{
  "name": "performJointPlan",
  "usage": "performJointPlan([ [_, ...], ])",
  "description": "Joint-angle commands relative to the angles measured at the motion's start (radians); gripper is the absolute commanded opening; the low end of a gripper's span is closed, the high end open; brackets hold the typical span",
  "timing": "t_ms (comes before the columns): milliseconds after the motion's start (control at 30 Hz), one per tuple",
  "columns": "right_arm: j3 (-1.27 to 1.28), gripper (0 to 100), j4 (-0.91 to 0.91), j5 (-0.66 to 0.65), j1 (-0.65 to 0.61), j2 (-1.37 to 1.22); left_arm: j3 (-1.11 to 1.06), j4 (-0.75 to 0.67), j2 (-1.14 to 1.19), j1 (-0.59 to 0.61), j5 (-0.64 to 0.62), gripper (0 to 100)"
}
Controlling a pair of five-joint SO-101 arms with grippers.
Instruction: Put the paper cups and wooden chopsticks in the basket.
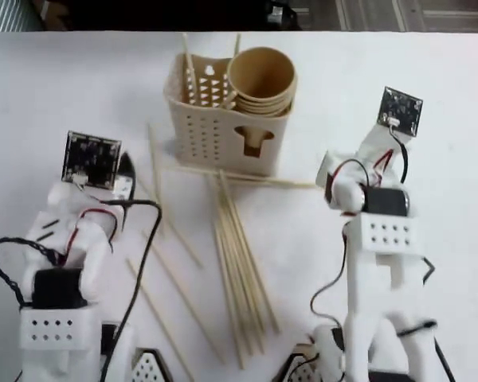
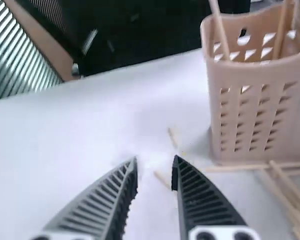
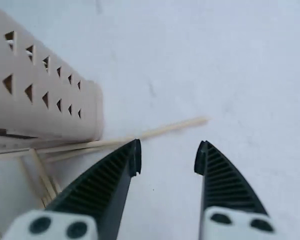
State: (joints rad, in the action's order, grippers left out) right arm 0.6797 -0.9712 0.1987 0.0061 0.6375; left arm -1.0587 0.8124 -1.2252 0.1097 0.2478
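Both parted and empty, my left gripper (image 2: 154, 161) and right gripper (image 3: 169, 145) face light, stiff, thin wooden chopsticks (image 1: 240, 270); I'd pinch one mid-length.

Standing here, I can read no word, number, label or sign on anything. The left arm's circuit board (image 1: 92, 159) and the right arm's circuit board (image 1: 401, 110) carry pale specks, too small to make out as print.
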Motion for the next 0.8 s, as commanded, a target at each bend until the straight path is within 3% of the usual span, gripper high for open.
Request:
performJointPlan([
  [0,-0.012,18.3,-0.101,-0.109,-0.048,0.139,-0.098,-0.009,-0.071,0.053,-0.014,12],
  [167,-0.014,18.6,-0.291,-0.201,-0.255,0.168,-0.273,-0.061,-0.157,0.111,-0.103,12],
  [467,-0.014,18.3,-0.295,-0.212,-0.536,-0.090,-0.443,-0.098,-0.369,0.216,-0.141,12],
  [767,-0.014,18.3,-0.102,-0.212,-0.598,-0.346,-0.517,-0.043,-0.570,0.216,-0.140,12],
])
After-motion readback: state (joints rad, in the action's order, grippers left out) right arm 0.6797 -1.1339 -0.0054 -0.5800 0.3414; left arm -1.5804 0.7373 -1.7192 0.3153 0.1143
